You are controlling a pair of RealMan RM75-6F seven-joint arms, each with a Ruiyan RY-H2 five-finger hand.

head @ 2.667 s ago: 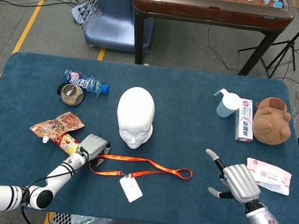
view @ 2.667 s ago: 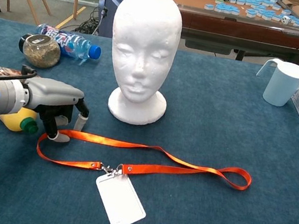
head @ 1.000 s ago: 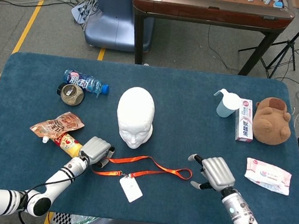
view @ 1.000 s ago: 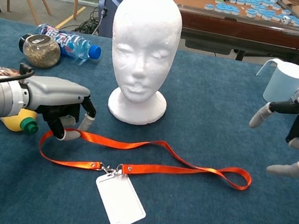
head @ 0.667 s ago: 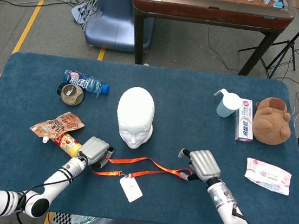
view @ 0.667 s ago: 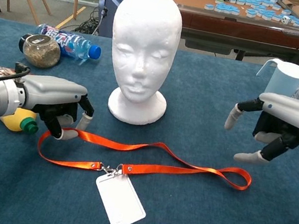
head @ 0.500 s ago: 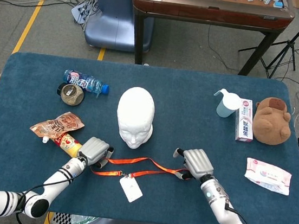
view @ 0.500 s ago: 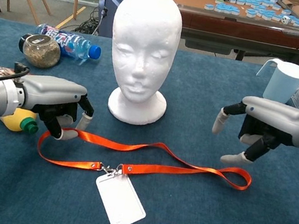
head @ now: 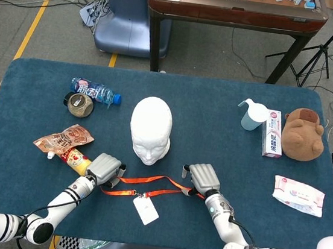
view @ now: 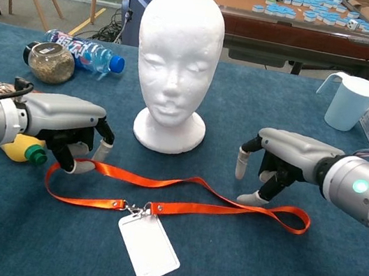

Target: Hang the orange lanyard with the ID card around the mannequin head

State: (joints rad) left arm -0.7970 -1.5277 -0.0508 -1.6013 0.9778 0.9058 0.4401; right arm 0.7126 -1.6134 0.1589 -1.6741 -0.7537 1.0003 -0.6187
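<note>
I had the left hand [view: 71, 135] low on the blue tabletop [view: 232, 273], pinching the left end of the lanyard [view: 182, 194] between thumb and fingertips, with that end lifted a little off the cloth. The rest of the strap lay flat in a long loop in front of the head [view: 176, 66], running right to a closed end near the right hand [view: 280, 165]. The card [view: 148, 247] lay face up on the tabletop, clipped to the near run of the strap about midway.

The right hand hovered over the loop's right part — fingers apart and curved downward, one fingertip [view: 251, 198] down at the strap. I could not tell whether it touched the strap or had any hold on it.

From the head view the same layout showed: left hand [head: 105, 168] and right hand [head: 203, 179] at either end of the lanyard [head: 153, 185], card [head: 145, 210] nearer me, head [head: 151, 128] upright just beyond.

Off to the left sat a jar [view: 50, 62] and a bottle [view: 85, 53] lying on its side — a snack pouch [head: 63, 138] nearer the left hand. On the right stood a cup [view: 350, 100], a box [head: 272, 133], a plush toy [head: 302, 134] and a wipes pack [head: 298, 195].
</note>
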